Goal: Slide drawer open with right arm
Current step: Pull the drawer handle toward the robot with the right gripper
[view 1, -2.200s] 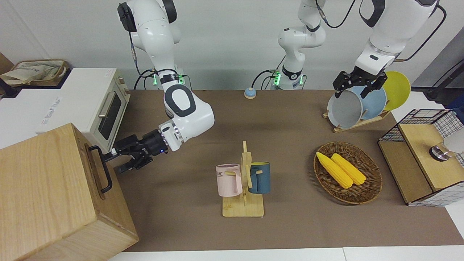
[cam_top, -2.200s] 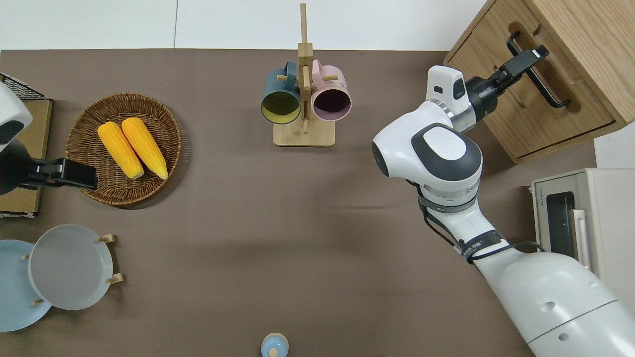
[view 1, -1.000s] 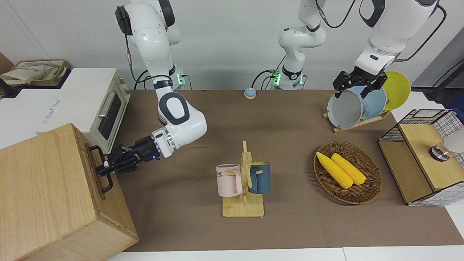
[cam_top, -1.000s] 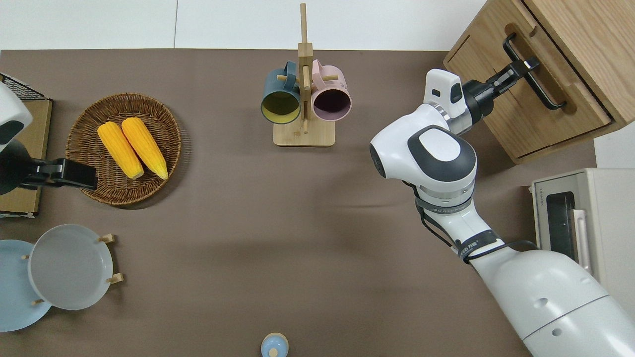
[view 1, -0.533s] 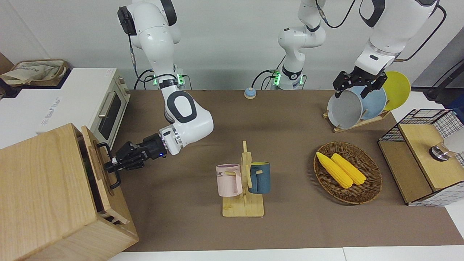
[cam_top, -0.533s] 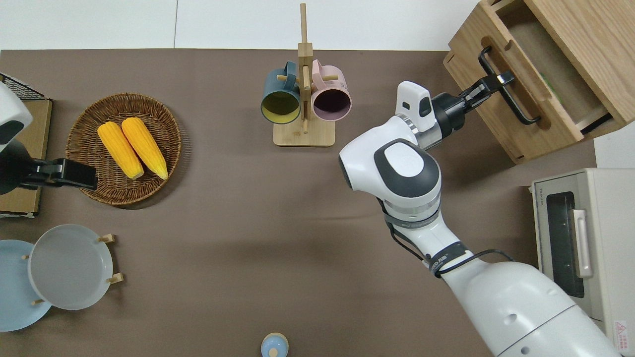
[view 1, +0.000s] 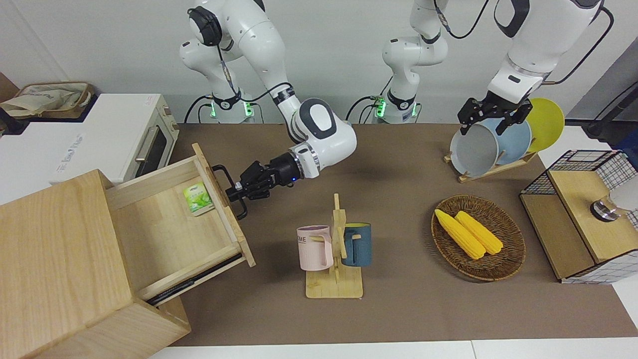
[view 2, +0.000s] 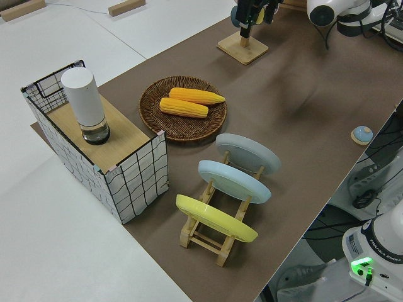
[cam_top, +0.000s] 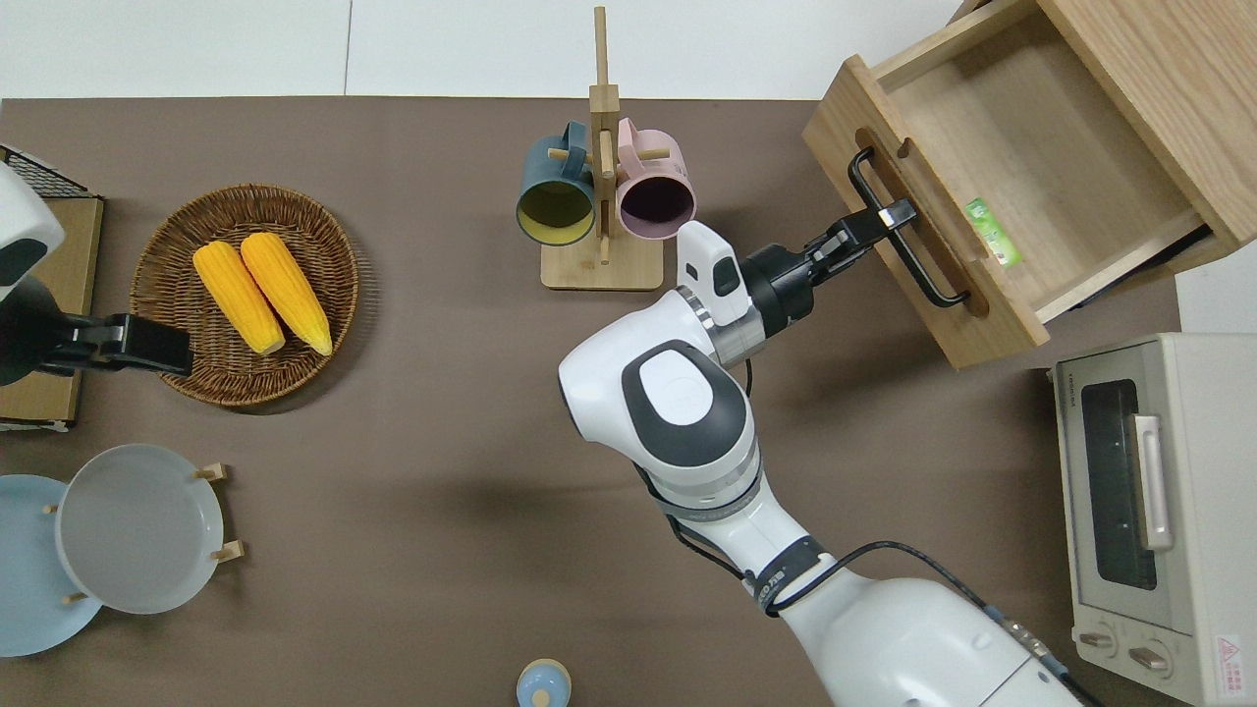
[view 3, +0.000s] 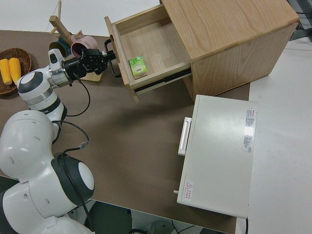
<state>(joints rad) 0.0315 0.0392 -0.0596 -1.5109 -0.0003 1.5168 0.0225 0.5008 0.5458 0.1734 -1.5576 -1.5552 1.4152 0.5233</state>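
Overhead view: right gripper point(cam_top: 881, 218) clamping the black loop handle point(cam_top: 904, 234) of the drawer point(cam_top: 992, 167), which is standing far out of the pale-wood box point(view 1: 55, 259); green packet point(cam_top: 992, 232) lying in the drawer against its front; left arm staying parked, fingers indistinct

Two white jointed arms, right arm point(view 1: 319, 130) with dark grey oval joint caps, black cable clipped along its links, black pincer point(view 1: 238, 191) with small blue light, green lamps glowing at both bases, left arm point(view 1: 523, 55) likewise white with black cable
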